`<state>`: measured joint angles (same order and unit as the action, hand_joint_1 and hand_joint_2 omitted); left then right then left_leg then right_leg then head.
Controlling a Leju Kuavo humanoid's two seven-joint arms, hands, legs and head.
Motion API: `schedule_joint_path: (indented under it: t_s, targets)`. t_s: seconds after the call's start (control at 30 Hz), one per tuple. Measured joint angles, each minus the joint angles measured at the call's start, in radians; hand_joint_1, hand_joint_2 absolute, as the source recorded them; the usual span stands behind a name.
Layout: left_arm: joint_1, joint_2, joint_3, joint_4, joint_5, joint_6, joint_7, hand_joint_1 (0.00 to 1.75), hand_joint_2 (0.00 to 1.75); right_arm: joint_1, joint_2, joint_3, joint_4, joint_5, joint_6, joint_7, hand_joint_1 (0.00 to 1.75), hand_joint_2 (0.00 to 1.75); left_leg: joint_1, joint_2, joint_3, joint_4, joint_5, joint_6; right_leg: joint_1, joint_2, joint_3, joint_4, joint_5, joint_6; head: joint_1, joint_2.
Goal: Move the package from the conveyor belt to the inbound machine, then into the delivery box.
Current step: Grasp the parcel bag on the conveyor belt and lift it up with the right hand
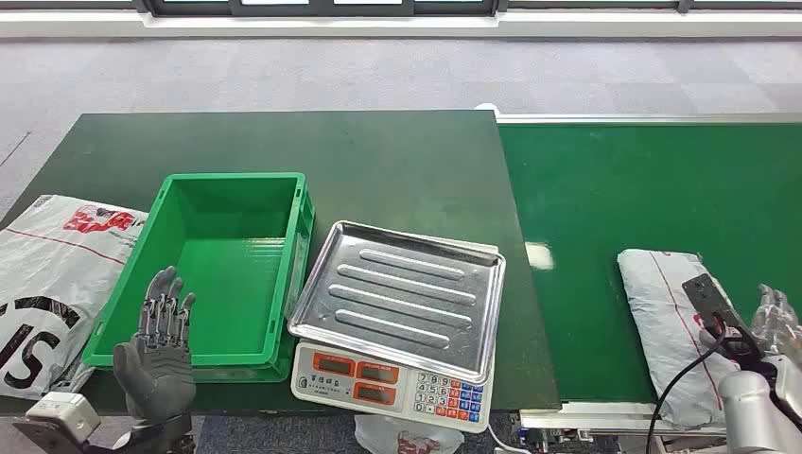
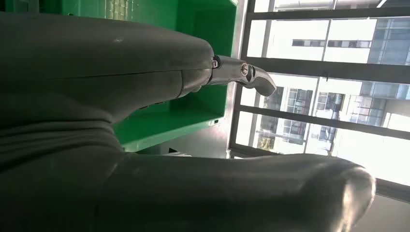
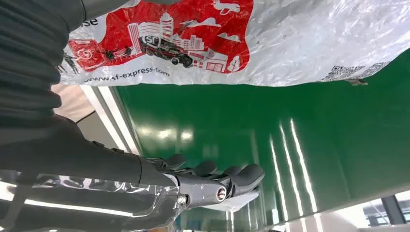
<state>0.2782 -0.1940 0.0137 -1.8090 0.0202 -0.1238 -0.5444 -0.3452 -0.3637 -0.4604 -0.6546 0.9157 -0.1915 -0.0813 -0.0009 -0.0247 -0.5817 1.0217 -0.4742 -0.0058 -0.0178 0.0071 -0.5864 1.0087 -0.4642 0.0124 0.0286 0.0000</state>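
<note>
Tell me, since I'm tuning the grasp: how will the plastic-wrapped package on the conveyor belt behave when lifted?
The package is probably floppy: its grey film looks wrinkled and soft. It may be slippery, since the glossy wrap shines. Lying flat on the conveyor belt, it seems unlikely to roll. The right hand is beside it.

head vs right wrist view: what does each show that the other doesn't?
Head view alone: the green crate, the scale with its steel tray, the left hand open in front of the crate, and a second bag at the table's left edge. Right wrist view alone: the red printed graphic on the package. Both: the package on the conveyor belt, and the right hand at the package's edge, fingers apart.
</note>
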Motion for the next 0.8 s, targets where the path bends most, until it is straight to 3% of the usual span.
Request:
schedule_joint_path:
  t_s: [0.13,0.33,0.47,0.8]
  targets:
    - [0.0,0.0,0.0,0.0,0.0,0.0,0.001,0.0,0.0,0.001,0.01,0.002,0.001,0.008,0.037,0.011,0.0,1.75,0.0,0.0,0.0,0.0,0.0,0.0,0.0,0.0,0.0,0.0,0.0,0.0,0.0,0.0]
    - [-0.004,0.0,0.0,0.006,0.0,-0.004,0.011,0.0,0.0,0.035,0.019,0.035,0.012,0.061,0.183,0.067,0.0,1.75,0.0,-0.001,0.0,0.0,0.0,0.0,0.0,0.0,0.0,0.0,0.0,0.0,0.0,0.0]
    - [-0.011,0.0,0.0,0.011,0.0,-0.005,0.019,0.0,0.0,0.074,0.029,0.069,0.014,0.066,0.277,0.031,0.0,1.75,0.001,0.0,0.001,0.0,-0.001,0.0,0.001,0.0,0.001,0.0,-0.001,0.001,0.0,0.0]
    - [-0.016,0.0,0.0,0.012,-0.003,-0.005,0.028,0.0,0.0,0.113,0.068,0.109,-0.011,0.065,0.31,0.03,0.0,1.75,0.003,0.003,0.009,0.0,-0.003,0.0,0.003,0.002,0.008,-0.002,-0.002,0.0,0.0,0.0]
